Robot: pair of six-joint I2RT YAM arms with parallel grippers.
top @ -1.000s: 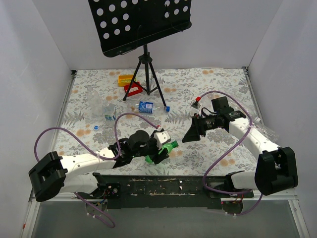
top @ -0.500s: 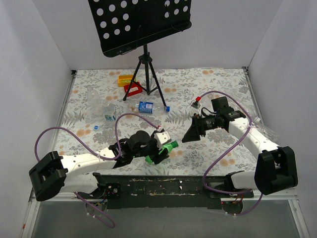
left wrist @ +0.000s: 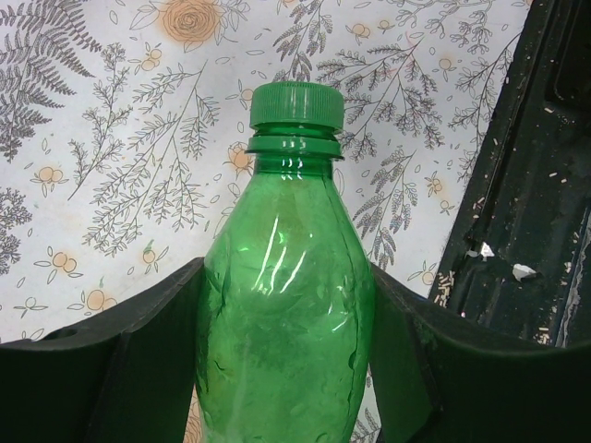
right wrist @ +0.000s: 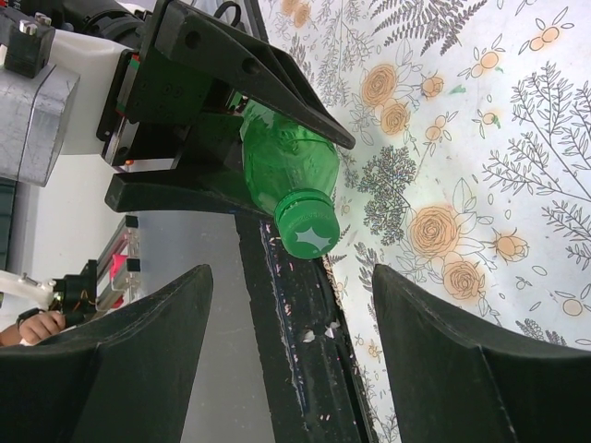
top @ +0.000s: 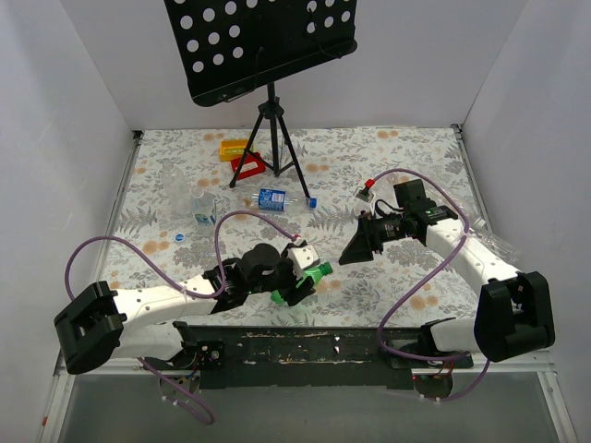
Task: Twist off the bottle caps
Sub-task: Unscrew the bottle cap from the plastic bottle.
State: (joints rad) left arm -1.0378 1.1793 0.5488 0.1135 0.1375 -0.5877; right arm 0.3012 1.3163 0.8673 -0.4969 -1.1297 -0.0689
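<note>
My left gripper (top: 297, 280) is shut on the green bottle (left wrist: 286, 314) and holds it above the table's near edge, neck pointing right. Its green cap (left wrist: 296, 104) is on; it also shows in the top view (top: 324, 269) and the right wrist view (right wrist: 307, 227). My right gripper (top: 355, 245) is open, a short way right of the cap and facing it, apart from it. A clear bottle with a blue-white label and blue cap (top: 275, 198) lies by the tripod. Another clear bottle (top: 177, 189) stands at the left. A loose blue cap (top: 179, 237) lies near it.
A black tripod stand (top: 270, 138) with a perforated tray stands at the back middle. Red and yellow blocks (top: 238, 157) lie beside its legs. A small carton (top: 204, 211) stands by the left bottle. The black base rail (top: 305, 341) runs along the near edge. Purple cables loop over the table.
</note>
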